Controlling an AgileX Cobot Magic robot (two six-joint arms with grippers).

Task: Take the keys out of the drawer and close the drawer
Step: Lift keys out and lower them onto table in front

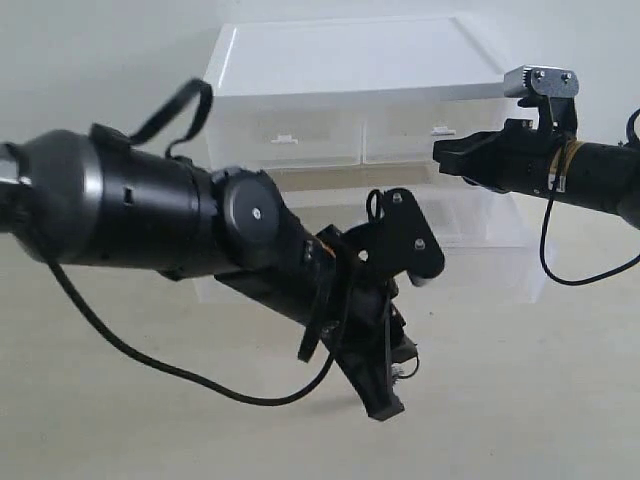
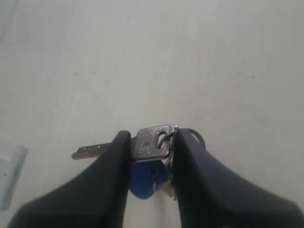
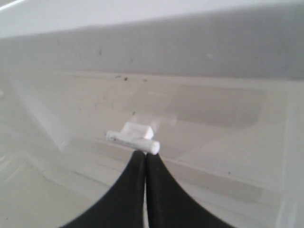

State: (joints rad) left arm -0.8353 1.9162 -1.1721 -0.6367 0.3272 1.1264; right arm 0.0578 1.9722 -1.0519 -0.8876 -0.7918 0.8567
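My left gripper [image 2: 152, 137] is shut on the keys [image 2: 151, 143]. A silver key is pinched flat between the fingers, its blade sticks out sideways, and the blue tag [image 2: 142, 183] hangs below, just above the bare table. In the exterior view that gripper [image 1: 393, 385] points down in front of the unit, with the keys [image 1: 405, 368] at its tip. The wide translucent drawer [image 1: 482, 218] stands pulled out, partly hidden by the left arm. My right gripper [image 3: 145, 154] is shut with nothing in it, its tips just under a white tab handle [image 3: 133, 137]. It is the right half-width drawer's handle.
The white drawer unit [image 1: 350, 60] stands at the back with two half-width drawers [image 1: 290, 140] under its top. In the exterior view the right gripper [image 1: 440, 152] hovers near the right half-width drawer's handle [image 1: 440, 130]. The left arm [image 1: 150, 215] spans the foreground, trailing a cable.
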